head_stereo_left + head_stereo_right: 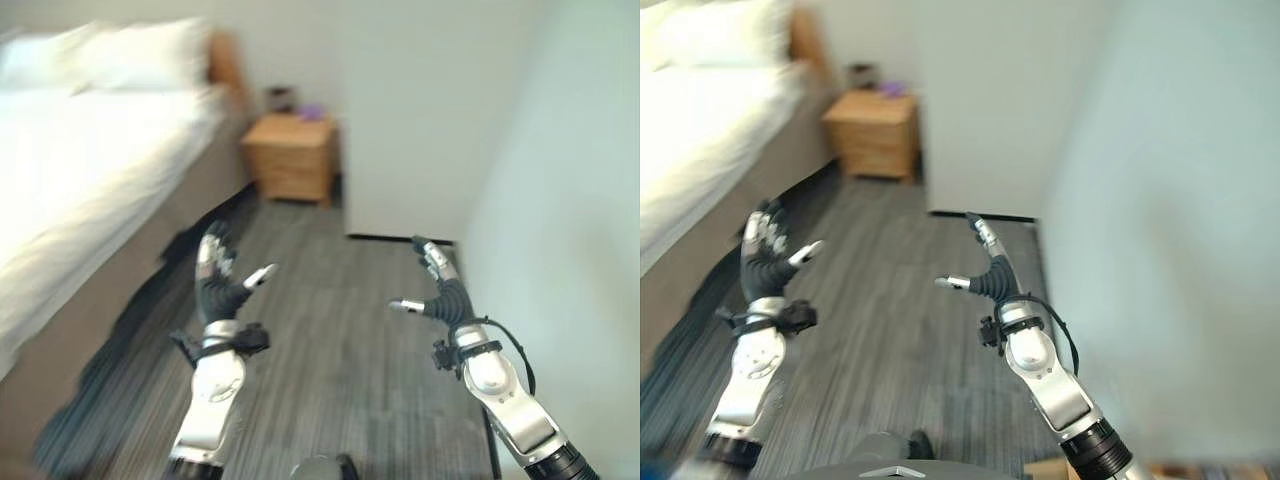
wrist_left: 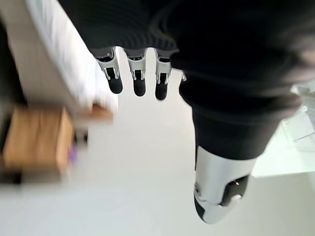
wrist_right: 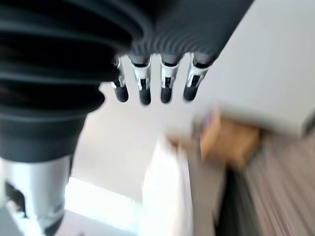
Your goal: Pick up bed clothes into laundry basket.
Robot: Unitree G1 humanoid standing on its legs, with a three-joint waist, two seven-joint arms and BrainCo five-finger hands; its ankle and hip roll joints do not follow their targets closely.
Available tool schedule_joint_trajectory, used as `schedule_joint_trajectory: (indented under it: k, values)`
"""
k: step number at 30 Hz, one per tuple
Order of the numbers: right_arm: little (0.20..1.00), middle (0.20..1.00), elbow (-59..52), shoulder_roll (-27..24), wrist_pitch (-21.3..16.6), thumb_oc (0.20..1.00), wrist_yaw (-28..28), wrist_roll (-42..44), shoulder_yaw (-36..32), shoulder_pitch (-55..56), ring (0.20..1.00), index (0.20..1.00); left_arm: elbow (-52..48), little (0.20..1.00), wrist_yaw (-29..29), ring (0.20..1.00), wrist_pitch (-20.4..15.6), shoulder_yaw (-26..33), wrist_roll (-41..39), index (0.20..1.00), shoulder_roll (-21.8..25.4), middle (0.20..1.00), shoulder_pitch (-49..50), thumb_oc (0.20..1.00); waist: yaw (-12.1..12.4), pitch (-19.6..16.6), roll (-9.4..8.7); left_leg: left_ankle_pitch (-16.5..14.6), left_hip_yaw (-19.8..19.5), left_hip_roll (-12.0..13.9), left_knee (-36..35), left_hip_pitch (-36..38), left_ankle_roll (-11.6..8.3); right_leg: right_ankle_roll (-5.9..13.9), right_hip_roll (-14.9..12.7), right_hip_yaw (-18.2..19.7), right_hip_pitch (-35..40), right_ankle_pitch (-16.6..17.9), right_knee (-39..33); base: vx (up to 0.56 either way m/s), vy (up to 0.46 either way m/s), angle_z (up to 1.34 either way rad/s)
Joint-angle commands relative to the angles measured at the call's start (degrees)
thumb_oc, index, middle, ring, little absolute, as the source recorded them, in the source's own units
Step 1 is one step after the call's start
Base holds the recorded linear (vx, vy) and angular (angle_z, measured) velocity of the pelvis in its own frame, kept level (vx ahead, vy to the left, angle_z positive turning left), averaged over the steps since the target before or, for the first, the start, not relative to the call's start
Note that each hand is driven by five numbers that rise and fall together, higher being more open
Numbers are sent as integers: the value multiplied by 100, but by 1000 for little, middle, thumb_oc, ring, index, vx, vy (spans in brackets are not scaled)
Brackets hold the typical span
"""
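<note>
The bed [image 1: 80,150] with white sheets and pillows [image 1: 120,50] runs along the left of the room. My left hand [image 1: 218,275] is raised over the grey floor beside the bed, fingers straight and thumb spread, holding nothing. My right hand [image 1: 440,285] is raised to the right, near the white wall, also with straight fingers and empty. Its own wrist view shows the left hand's fingers [image 2: 139,78] extended; the right hand's fingers [image 3: 167,81] likewise in the right wrist view. No laundry basket is visible.
A wooden nightstand [image 1: 292,155] with small items on top stands in the far corner by the bed's head. A white wall [image 1: 560,200] lies close on the right. Grey striped flooring [image 1: 340,360] stretches between bed and wall.
</note>
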Motion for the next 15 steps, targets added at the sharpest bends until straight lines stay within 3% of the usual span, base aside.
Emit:
schedule_joint_trajectory:
  k: [1,2,3,4,5,6,8,10,11,12,13,15]
  values:
    - [1000,1000,-364,365,-148,1000,-89,-126,-177,-170,1000,1000,-507,1000,-151,1000,-469,36,-83,1000,406,1000,-325,1000,-96,11,-66,-108,-1350,312,-959,519,-674,162,-47,789,508,1306,-2132,435,-282,205]
    - [1000,1000,-291,353,-99,1000,-97,-119,-181,-134,1000,1000,-453,1000,-261,1000,-477,37,-265,1000,378,1000,-301,1000,-260,53,-115,-33,-1789,202,-959,499,-694,162,240,1548,421,1508,-2476,306,-173,209]
    - [1000,1000,-286,355,-100,1000,-98,-119,-177,-132,1000,1000,-450,1000,-266,1000,-477,39,-270,1000,379,1000,-297,1000,-276,38,-117,-97,-1805,196,-959,523,-688,162,230,1530,461,1452,-2494,245,-153,220]
    - [1000,1000,-198,382,-78,1000,-161,-45,-199,-99,1000,1000,-397,1000,-340,1000,-465,1,-370,1000,398,1000,-277,1000,-430,95,-172,-67,-2288,73,-959,533,-684,173,566,2407,400,1521,-2655,264,-139,273]
    - [1000,1000,-166,378,-65,1000,-193,30,-225,-83,1000,1000,-366,1000,-410,1000,-446,3,-426,1000,440,1000,-265,1000,-519,122,-191,-33,-2687,-41,-959,531,-701,199,819,3053,330,1596,-2800,397,-297,274]
    - [1000,1000,-22,357,-61,1000,-206,179,-171,-187,1000,1000,-231,1000,-590,1000,-490,63,-632,1000,549,1000,-192,1000,-563,210,-250,-72,-3172,-191,-959,563,-795,207,923,3435,280,1825,-3244,294,-275,276]
    - [1000,1000,23,432,-121,1000,-145,193,-53,-329,1000,1000,-164,1000,-661,1000,-574,266,-761,1000,524,1000,-1,1000,-322,268,-340,-81,-3267,-162,-959,547,-897,203,460,2899,529,1989,-3660,203,-315,280]
    - [1000,1000,406,584,-120,1000,-142,159,118,-658,1000,1000,-239,1000,-774,1000,-591,498,-933,1000,485,1000,136,1000,-157,324,-313,-49,-3254,-52,-959,439,-1023,178,319,2413,611,2121,-3880,52,-259,131]
    - [1000,1000,406,584,-120,1000,-142,159,118,-658,1000,1000,-239,1000,-774,1000,-591,498,-933,1000,485,1000,136,1000,-157,324,-313,-49,-3254,-52,-959,439,-1023,178,319,2413,611,2121,-3880,14,-203,57]
    - [1000,1000,563,560,-102,1000,-167,57,206,-978,1000,1000,-314,1000,-860,1000,-607,644,-1050,1000,456,1000,279,1000,63,351,-263,63,-3033,75,-959,219,-1127,137,280,2003,669,2001,-3880,54,-173,68]
    - [1000,1000,618,503,-84,1000,-190,-23,195,-1036,1000,1000,-352,1000,-942,1000,-574,639,-1095,1000,421,1000,299,1000,56,380,-242,108,-2643,149,-959,88,-1137,135,201,1768,710,1934,-3880,24,-206,51]
    - [1000,1000,719,416,-38,1000,-270,-97,54,-1083,1000,1000,-337,1000,-1118,1000,-405,559,-1054,1000,395,1000,161,1000,-333,475,-291,150,-157,776,-861,197,-1101,253,-264,814,759,1972,-3880,-246,-166,246]
